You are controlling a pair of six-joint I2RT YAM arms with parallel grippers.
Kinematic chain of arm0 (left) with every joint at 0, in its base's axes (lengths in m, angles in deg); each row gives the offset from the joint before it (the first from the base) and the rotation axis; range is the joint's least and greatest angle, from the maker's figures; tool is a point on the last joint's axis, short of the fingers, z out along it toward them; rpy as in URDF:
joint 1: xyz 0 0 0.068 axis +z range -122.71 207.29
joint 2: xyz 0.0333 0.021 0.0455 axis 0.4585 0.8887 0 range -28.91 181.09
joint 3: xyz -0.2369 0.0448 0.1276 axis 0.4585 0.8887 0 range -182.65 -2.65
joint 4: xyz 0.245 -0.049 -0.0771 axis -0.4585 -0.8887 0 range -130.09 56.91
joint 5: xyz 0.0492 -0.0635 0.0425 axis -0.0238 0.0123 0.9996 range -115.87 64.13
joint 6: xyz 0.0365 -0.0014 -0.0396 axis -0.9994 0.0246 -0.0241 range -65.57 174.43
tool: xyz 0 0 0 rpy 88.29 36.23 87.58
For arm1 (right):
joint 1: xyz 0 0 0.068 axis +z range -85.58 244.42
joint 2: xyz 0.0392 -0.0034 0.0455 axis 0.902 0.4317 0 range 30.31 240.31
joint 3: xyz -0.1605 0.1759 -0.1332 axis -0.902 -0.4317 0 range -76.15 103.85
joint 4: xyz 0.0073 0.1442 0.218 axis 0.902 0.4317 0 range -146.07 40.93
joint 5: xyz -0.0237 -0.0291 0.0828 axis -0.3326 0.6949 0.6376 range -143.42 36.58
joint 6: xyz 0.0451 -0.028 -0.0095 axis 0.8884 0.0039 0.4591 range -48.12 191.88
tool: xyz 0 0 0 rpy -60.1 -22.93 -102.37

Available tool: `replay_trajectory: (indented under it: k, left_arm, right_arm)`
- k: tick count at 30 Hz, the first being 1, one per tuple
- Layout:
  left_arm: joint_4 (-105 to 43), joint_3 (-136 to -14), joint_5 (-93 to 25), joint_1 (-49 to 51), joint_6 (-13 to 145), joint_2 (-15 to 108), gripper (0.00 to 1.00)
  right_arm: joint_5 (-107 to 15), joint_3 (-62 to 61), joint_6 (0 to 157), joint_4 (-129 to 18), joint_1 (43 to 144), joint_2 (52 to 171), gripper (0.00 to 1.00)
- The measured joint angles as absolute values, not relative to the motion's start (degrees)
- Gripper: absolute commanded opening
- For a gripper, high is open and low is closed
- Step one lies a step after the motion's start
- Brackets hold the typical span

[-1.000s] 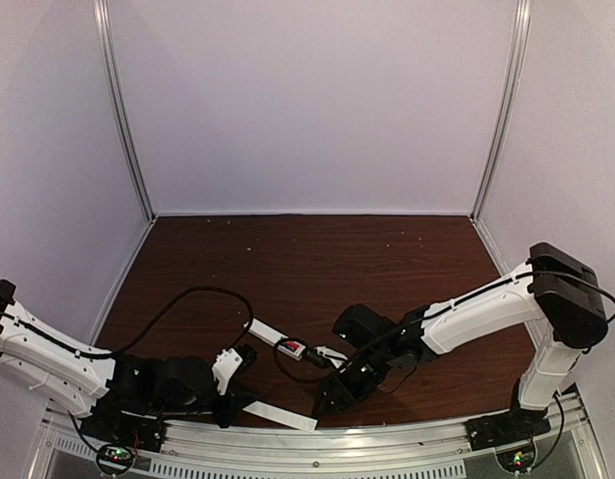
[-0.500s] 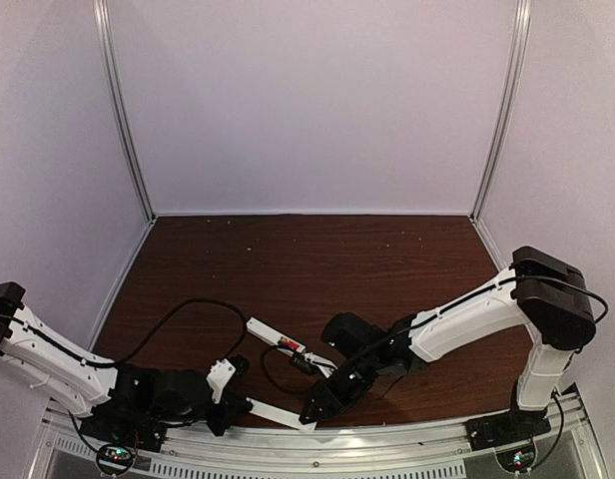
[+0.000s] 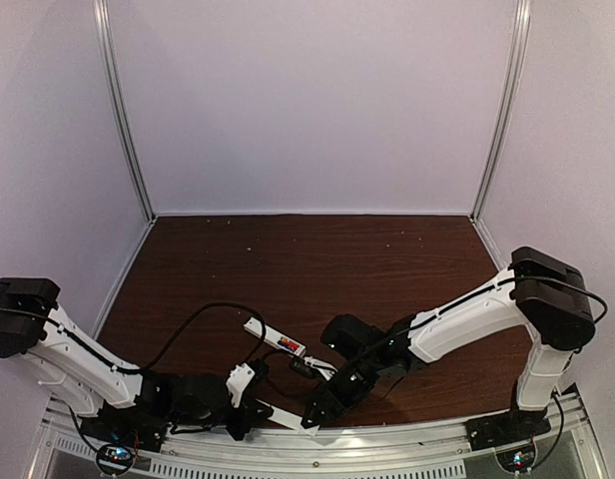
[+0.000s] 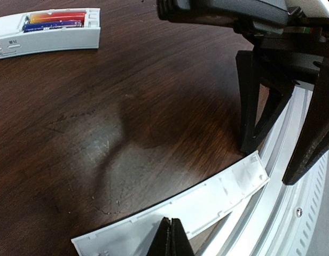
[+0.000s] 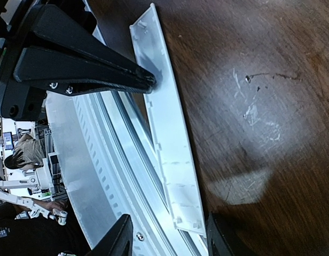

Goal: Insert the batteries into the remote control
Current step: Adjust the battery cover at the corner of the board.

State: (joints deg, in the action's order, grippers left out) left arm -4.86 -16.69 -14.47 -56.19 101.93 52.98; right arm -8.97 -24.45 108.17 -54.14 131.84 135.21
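Note:
The white remote control [image 3: 278,342] [image 4: 47,33] lies slot-up on the dark table. The batteries sit side by side in its slot, one red-orange [image 4: 57,16] and one dark blue [image 4: 53,24]. A flat white cover strip [image 4: 196,208] [image 5: 167,128] [image 3: 286,416] lies at the table's near edge, partly over the metal rail. My left gripper [image 4: 171,223] [image 3: 256,409] is shut, its tip pressing on the strip near one end. My right gripper [image 5: 170,237] [image 3: 309,419] is open, with one finger [image 4: 255,106] on each side of the strip's other end, not touching it.
A slotted metal rail [image 5: 95,160] [image 3: 367,444] runs along the table's near edge, right under the cover strip. A black cable [image 3: 203,314] loops over the table left of the remote. White walls close in the back and both sides.
Both grippers have come down toward the near edge. The left tip now rests on the cover strip and the right gripper straddles its end. The remote has stayed where it was.

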Motion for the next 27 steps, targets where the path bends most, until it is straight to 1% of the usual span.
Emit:
replay_trajectory:
  k: [13, 20, 27]
  left_arm:
    - [-3.1, -16.1, -13.6, -57.2, 103.9, 53.5, 0.00]
    - [-1.3, -16.1, -13.0, -57.2, 104.1, 54.7, 0.00]
    - [0.0, -16.3, -12.6, -57.3, 104.1, 55.7, 0.00]
  right_arm:
    - [-5.0, -25.2, 107.7, -50.9, 131.8, 134.8, 0.47]
    - [-3.3, -27.9, 111.4, -57.2, 131.2, 134.7, 0.47]
    - [-1.5, -30.2, 118.9, -67.9, 131.0, 136.8, 0.43]
